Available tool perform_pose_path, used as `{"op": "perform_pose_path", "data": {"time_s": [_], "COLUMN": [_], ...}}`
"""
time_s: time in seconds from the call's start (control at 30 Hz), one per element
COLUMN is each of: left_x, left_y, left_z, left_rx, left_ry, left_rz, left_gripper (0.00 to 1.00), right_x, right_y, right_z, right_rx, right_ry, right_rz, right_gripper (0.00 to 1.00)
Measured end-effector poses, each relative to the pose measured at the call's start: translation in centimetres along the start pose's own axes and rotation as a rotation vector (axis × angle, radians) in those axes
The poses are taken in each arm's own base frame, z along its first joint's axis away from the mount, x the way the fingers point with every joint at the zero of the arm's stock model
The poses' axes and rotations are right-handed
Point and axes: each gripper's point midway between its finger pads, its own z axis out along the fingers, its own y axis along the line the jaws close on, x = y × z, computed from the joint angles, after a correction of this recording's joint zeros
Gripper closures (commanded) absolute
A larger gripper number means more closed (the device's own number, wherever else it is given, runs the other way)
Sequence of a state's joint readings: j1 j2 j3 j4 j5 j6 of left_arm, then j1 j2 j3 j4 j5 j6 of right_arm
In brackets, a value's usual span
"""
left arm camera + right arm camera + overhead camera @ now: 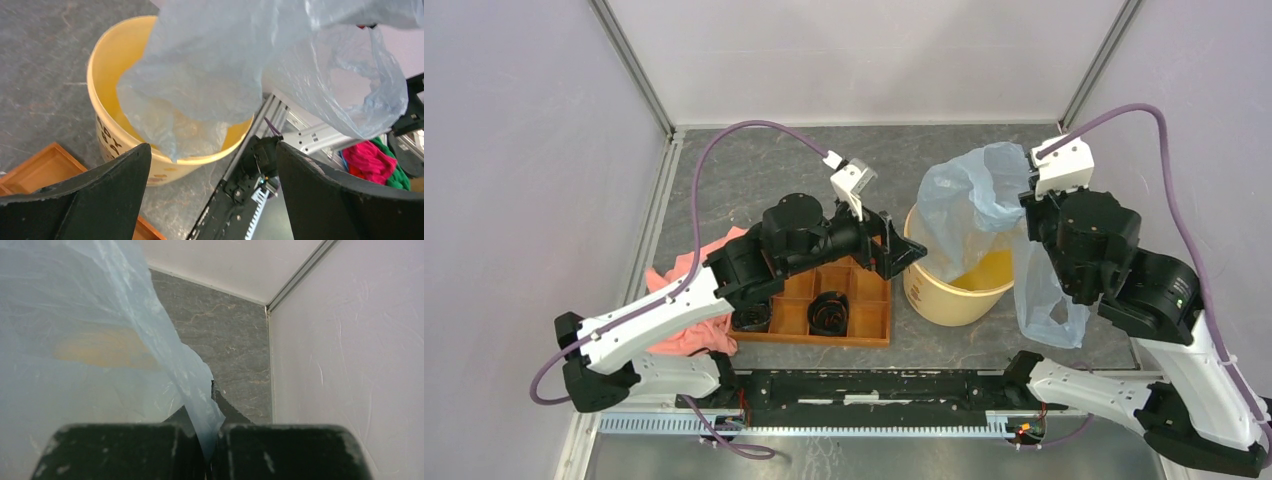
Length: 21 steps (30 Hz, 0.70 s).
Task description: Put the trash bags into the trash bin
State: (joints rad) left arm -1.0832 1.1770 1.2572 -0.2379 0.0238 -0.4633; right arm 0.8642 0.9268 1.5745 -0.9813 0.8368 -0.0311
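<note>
The pale-blue trash bag (969,200) hangs partly inside the yellow-tan trash bin (934,295); another part of it drapes down outside the bin's right side (1044,300). My right gripper (212,447) is shut on a fold of the trash bag (90,355), held above the bin's right rim. My left gripper (909,250) is open and empty, at the bin's left rim. In the left wrist view the trash bag (210,70) droops into the trash bin (107,135) between my open fingers (120,190).
An orange-brown compartment tray (869,320) with dark items sits left of the bin. A salmon-pink cloth (686,335) lies under the left arm. The enclosure's walls close in at the back and sides; the arms' base rail (874,385) runs along the near edge.
</note>
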Motion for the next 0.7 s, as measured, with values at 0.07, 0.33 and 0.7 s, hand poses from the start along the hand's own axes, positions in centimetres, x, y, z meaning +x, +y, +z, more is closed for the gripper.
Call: {"op": "perform_pose_path", "data": {"time_s": [0.07, 0.33, 0.7], "left_x": [-0.8, 1.1, 7.2], "left_y": [0.1, -0.3, 2.0], "left_z": [0.2, 8.9, 12.9], "left_rx": [-0.010, 0.042, 0.011], "left_ry": [-0.029, 0.048, 0.214], "left_rz": [0.016, 0.014, 0.002], "left_gripper": [0.01, 0.28, 0.10], "right_x": [-0.2, -0.9, 0.7], "right_y": [-0.2, 0.3, 2.6], "right_z": [-0.3, -0.7, -0.3], "right_rx": [-0.008, -0.057, -0.137], "right_ry": [-0.012, -0.031, 0.017], "right_rz": [0.013, 0.042, 0.040], "right_gripper": [0.99, 0.99, 0.99]}}
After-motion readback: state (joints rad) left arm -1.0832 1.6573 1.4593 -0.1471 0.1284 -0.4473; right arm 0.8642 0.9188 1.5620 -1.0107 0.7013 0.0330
